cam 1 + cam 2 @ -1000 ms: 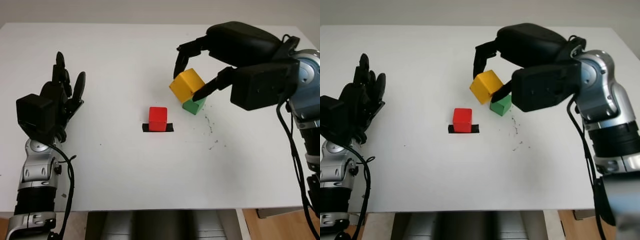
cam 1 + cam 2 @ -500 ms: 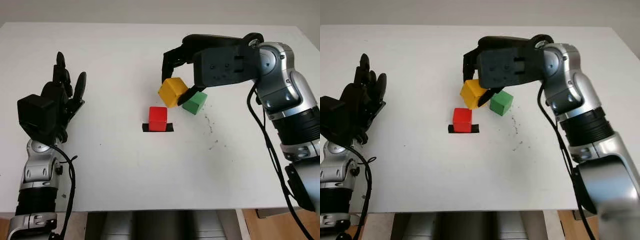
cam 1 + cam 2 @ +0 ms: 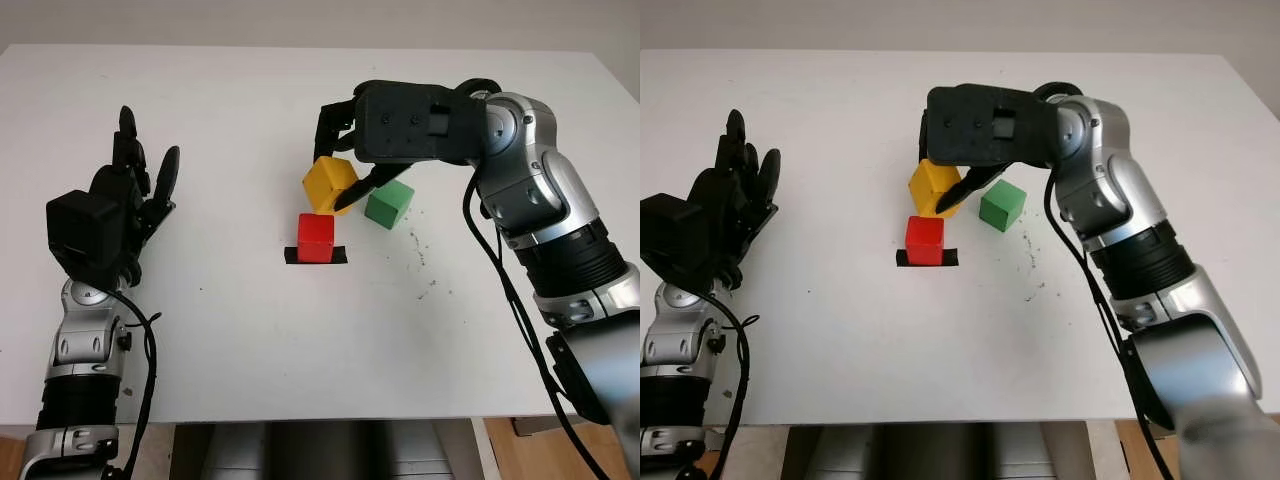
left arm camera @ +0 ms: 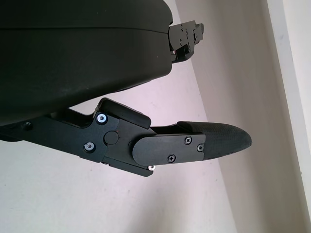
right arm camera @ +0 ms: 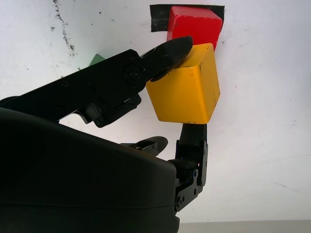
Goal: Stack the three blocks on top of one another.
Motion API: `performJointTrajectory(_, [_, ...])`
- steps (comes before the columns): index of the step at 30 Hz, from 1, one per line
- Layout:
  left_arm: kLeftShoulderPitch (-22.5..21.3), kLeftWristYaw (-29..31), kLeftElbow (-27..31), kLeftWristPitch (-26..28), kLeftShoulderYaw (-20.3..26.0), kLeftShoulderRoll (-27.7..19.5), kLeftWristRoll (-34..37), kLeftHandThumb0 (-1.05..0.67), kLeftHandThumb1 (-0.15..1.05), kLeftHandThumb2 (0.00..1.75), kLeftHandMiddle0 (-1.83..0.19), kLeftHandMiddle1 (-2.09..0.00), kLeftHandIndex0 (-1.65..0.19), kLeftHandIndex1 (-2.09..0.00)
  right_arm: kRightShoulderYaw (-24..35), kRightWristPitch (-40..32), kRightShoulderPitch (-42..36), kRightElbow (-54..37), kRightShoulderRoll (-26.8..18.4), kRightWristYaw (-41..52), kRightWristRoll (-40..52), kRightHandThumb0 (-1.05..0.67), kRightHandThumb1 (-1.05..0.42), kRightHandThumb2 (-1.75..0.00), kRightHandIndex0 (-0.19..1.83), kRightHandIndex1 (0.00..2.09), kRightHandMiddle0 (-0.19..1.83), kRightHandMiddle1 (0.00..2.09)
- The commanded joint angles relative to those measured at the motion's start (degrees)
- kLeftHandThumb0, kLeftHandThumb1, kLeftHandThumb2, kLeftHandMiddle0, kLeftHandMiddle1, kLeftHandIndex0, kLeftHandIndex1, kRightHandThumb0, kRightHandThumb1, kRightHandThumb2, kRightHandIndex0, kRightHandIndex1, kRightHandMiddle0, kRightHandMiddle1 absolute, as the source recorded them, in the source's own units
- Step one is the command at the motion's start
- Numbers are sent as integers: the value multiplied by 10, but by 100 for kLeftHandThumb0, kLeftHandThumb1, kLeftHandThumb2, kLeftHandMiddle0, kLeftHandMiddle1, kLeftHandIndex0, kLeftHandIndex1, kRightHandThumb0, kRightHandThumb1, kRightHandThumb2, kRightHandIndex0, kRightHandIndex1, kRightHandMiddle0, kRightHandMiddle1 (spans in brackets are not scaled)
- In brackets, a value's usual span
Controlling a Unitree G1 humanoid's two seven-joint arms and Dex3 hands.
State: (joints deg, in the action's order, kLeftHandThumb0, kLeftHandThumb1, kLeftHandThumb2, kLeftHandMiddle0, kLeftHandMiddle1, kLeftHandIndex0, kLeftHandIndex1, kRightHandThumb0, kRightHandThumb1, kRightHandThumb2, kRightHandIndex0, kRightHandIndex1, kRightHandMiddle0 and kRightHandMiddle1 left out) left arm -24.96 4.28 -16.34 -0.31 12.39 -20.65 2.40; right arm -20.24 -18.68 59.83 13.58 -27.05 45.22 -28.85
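- I take the red block [image 3: 316, 237] as my landmark: it sits on the white table [image 3: 250, 330], on a strip of black tape [image 3: 316, 256] whose middle it hides.
- My right hand [image 3: 338, 176] is up behind the red block, fingers clamped on the yellow block [image 3: 329, 184], which is tilted and held off the table.
- From the head camera the yellow block's lower corner looks close to the red block's top rear edge; I cannot tell whether they touch.
- In the right wrist view the yellow block [image 5: 184, 91] overlaps the near edge of the red block [image 5: 194, 25], with one finger [image 5: 160, 56] pressed on one face and another on the opposite side, partly hidden behind it.
- The green block [image 3: 388, 204] rests on the table to the right of the red block and slightly behind it, apart from it; in the right wrist view I see just a corner of it past a finger.
- My left hand [image 3: 130, 195] is well to the left of the red block, open, raised with fingers pointing up, holding nothing.
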Motion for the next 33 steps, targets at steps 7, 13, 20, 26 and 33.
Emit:
performJointTrajectory(7, [-13,1,-9,-11,-5,5,2,-77,105,47,19,-1,19,-1,-28,-62,40,9,14,31,-18,-37,-98,-5,31,170,65,209])
performJointTrajectory(13, [-20,-5,-19,-11,-11,8,-4,-79,105,48,19,-3,19,-2,-42,-82,46,4,19,44,-25,-36,-98,-5,28,206,82,209])
performJointTrajectory(20, [-26,-1,-35,-29,-10,14,0,-78,105,48,19,-4,19,-3,-44,-76,49,4,20,58,-20,-36,-99,-6,23,209,61,209])
performJointTrajectory(26, [-26,0,-42,-42,-9,18,2,-78,105,46,19,-3,19,-2,-50,-81,47,0,22,61,-25,-37,-99,-5,24,209,71,209])
performJointTrajectory(33, [-24,1,-42,-42,-8,19,6,-77,105,45,19,-3,19,-2,-55,-85,48,-2,26,59,-30,-36,-99,-5,31,209,80,209])
